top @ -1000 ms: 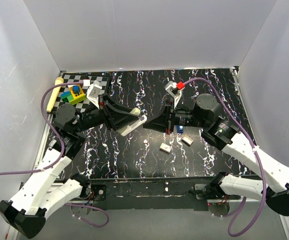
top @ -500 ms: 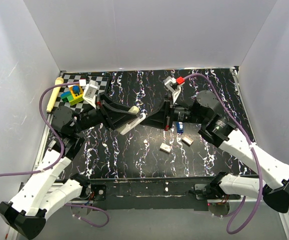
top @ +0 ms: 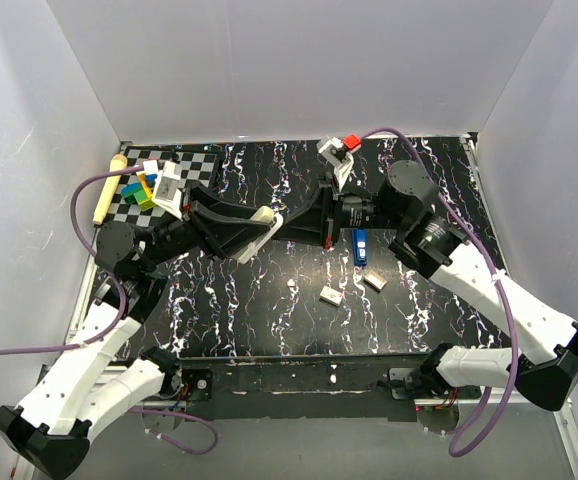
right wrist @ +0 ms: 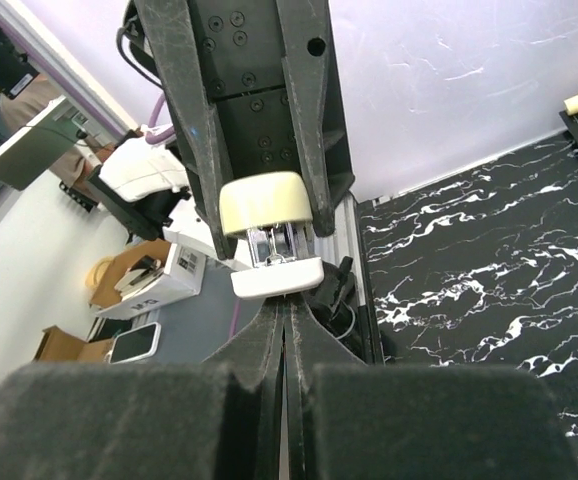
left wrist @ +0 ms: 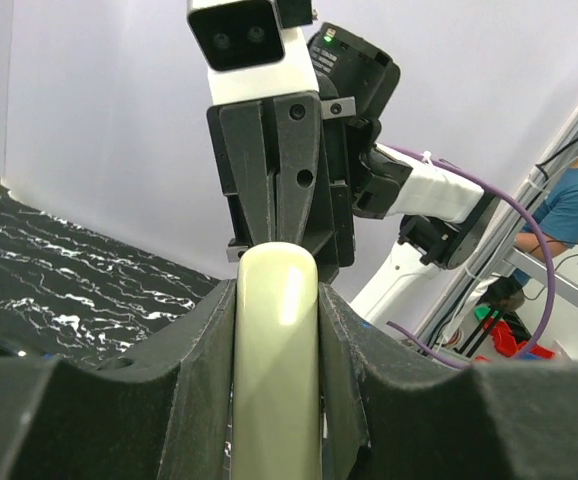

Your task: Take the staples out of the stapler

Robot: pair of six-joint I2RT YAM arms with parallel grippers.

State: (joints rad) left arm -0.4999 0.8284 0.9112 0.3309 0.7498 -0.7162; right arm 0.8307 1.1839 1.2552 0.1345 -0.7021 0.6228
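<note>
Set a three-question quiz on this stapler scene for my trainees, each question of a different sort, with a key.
1. True or false: the right claw holds the blue stapler.
2. What does the left claw grip? A) a cream bar B) the blue stapler C) nothing
3. Fill in: the coloured blocks sit on the ___ mat at the far left.

Key:
1. False. It lies on the table, apart from both claws.
2. A
3. checkered
</note>
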